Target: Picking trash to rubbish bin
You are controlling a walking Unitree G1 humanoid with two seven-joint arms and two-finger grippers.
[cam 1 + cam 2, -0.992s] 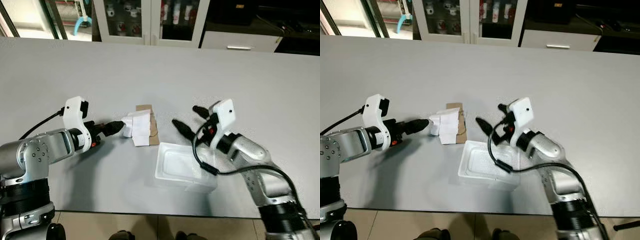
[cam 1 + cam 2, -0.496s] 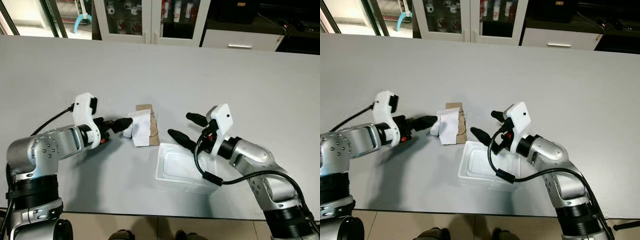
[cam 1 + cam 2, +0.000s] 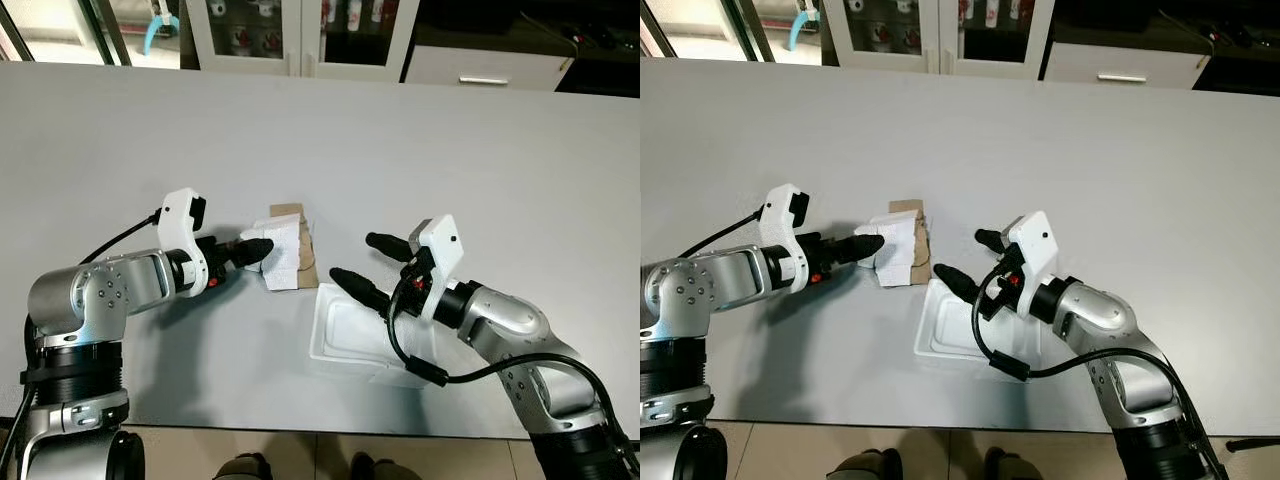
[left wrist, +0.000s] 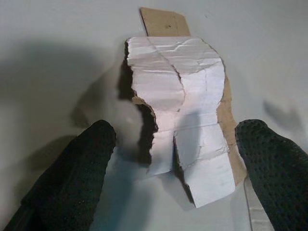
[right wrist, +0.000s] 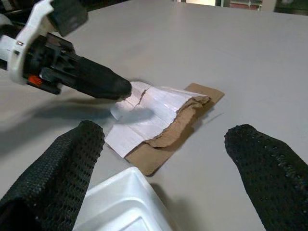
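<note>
Two claws flank the torn card (image 3: pixel 285 252) lying flat on the bench (image 3: pixel 330 140): left claw (image 4: pixel 175 159) spread, seemingly to straddle it, right claw (image 3: pixel 368 260) spread over the tray (image 3: pixel 350 340).

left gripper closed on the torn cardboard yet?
No: the left gripper is open, fingers either side of the torn cardboard.

Bare grey table (image 3: pixel 480 150) all round, open toward the far cabinets (image 3: pixel 300 30). Torn cardboard scrap (image 3: pixel 285 250) mid-table, flanked by the spread fingers of the left gripper (image 4: pixel 173 159), tips held above the table. Just beside it, white plastic tray (image 3: pixel 345 335), blocking the low path from the right. Right gripper (image 3: pixel 365 265) spread wide over the tray's far corner, a clear gap between it and the scrap.
</note>
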